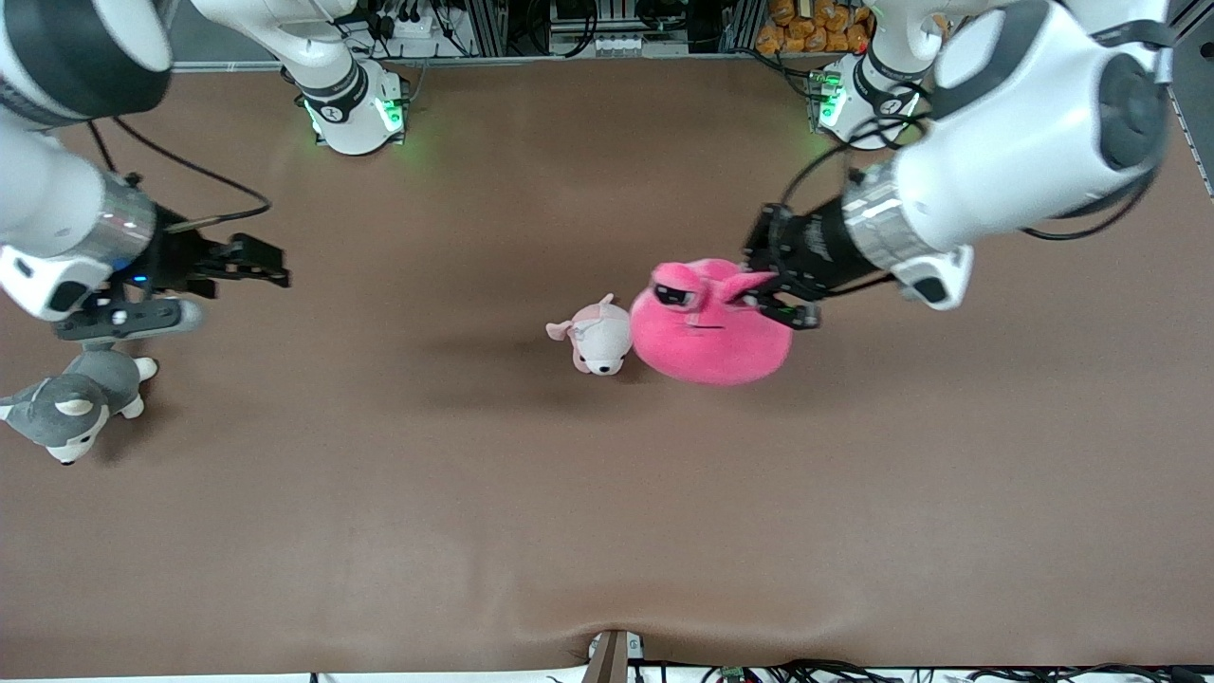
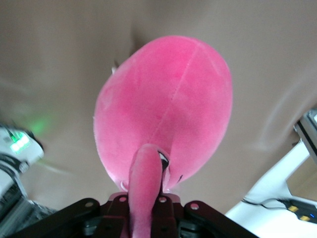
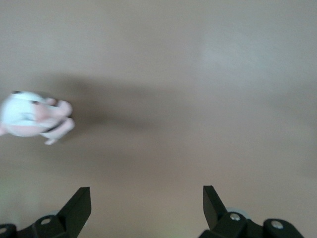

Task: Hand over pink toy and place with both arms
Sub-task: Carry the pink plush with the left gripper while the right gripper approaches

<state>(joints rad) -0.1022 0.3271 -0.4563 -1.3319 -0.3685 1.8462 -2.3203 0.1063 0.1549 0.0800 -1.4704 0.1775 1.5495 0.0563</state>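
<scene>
holds the pink toy (image 1: 711,327) by one ear flap (image 1: 747,282): left end effector (image 1: 782,294), reaching in from the left arm (image 1: 1005,161), clamped on that flap with the round body hanging off it above the middle of the brown bench (image 1: 607,531). shows the same grip in the left wrist view, the pink toy (image 2: 166,111) bulging away from the camera and the flap (image 2: 145,191) pinched between the black fingers (image 2: 111,210) of the left end effector (image 2: 146,208). holds the plush's underside clear of the bench. faces the front camera with its dark half-closed eyes (image 1: 675,296) up near the gripped flap.

sits below it, toward the right arm's end: a small pale pink-and-white plush (image 1: 597,337), on the bench, well clear of the big one (edges only overlap in the front view).

hovers over the right arm's end of the bench: right end effector (image 1: 256,264), on the right arm (image 1: 57,209), fingers spread apart and holding nothing. shows those two fingers (image 3: 77,210) wide in the right wrist view, with the right end effector (image 3: 146,206) over bare bench and the small pale plush (image 3: 34,116) farther off.

lies near the right arm's end, nearer the front camera than that end effector: a grey-and-white husky plush (image 1: 71,398).
</scene>
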